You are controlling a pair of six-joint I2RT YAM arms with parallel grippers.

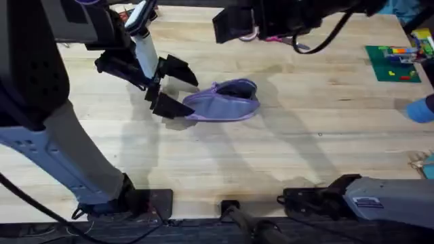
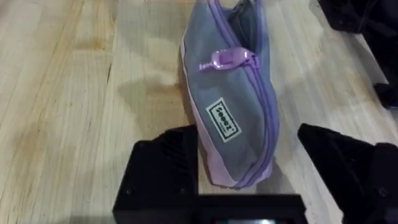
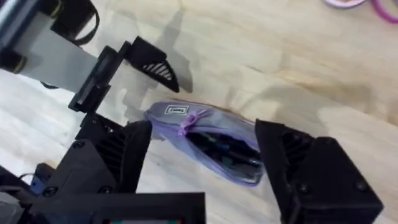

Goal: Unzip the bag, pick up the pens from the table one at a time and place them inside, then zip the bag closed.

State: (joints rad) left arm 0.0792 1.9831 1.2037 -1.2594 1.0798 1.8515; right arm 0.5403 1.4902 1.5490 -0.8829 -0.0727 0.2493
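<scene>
The lilac bag lies on the wooden table. Its zipper is open along the right half, and the pull sits about midway. Dark and greenish pens show inside the opening. My left gripper is low at the bag's left end and open. One finger is against the fabric and the other stands clear of it. My right gripper hangs open high above the bag and appears as a dark blurred mass in the overhead view.
A green mat with small coloured pieces lies at the back right. Pink-handled scissors rest at the table's far edge, partly under the right arm. Bare tabletop stretches in front of and to the right of the bag.
</scene>
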